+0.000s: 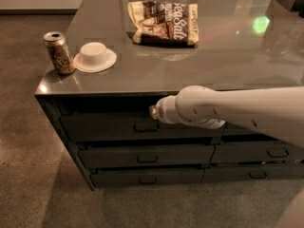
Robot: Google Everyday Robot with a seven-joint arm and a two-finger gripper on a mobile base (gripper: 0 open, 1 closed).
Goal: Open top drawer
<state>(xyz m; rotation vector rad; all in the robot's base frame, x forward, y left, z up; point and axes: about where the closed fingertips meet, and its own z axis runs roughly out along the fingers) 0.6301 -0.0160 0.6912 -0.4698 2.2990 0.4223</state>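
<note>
The gripper (154,112), at the tip of a smooth, rounded white arm (237,110) reaching in from the right, sits at the top drawer (104,126), just above its small rectangular pull handle (146,126). Whether it is grasping anything cannot be told. The top drawer is a wide dark grey metal front directly under the bench (228,61), with a shadowed band along its upper edge. Two shallower drawers (147,156) lie below it. On the glossy grey bench top stand a dented drinks can (59,52), an upturned white bowl (95,57) and a crinkled snack bag (165,23). The floor (28,175) is speckled brown.
</note>
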